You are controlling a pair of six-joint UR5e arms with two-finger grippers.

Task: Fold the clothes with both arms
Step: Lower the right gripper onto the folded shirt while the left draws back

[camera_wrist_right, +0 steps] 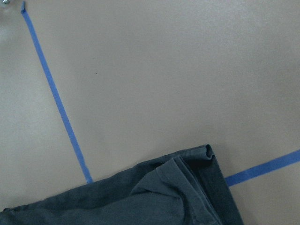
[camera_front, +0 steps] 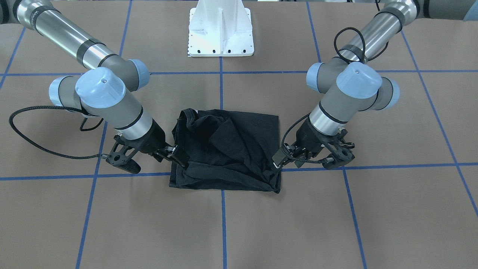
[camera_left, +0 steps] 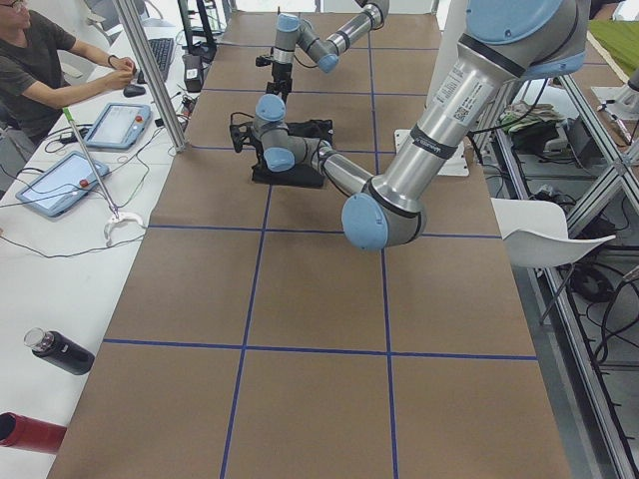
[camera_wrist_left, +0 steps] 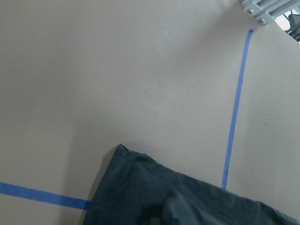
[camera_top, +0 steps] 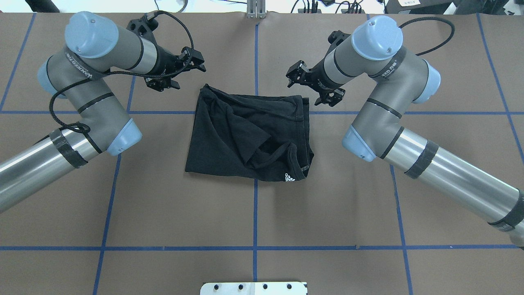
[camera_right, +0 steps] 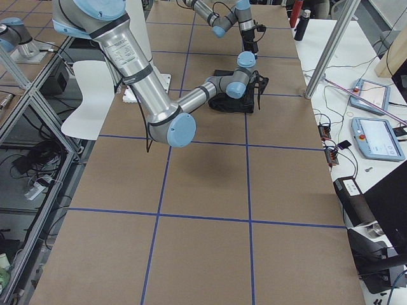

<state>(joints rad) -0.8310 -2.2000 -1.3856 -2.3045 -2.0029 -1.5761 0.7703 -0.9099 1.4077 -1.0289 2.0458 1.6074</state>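
Well, the black T-shirt lay in the middle of the table, with the left gripper and right gripper each by one corner of its side farthest from the robot, and their jaws were open.

Robotics lab: blue-taped grid table, teach pendants on side bench, alu post, operator nearby

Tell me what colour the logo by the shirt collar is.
White logo on the black T-shirt; overhead view.
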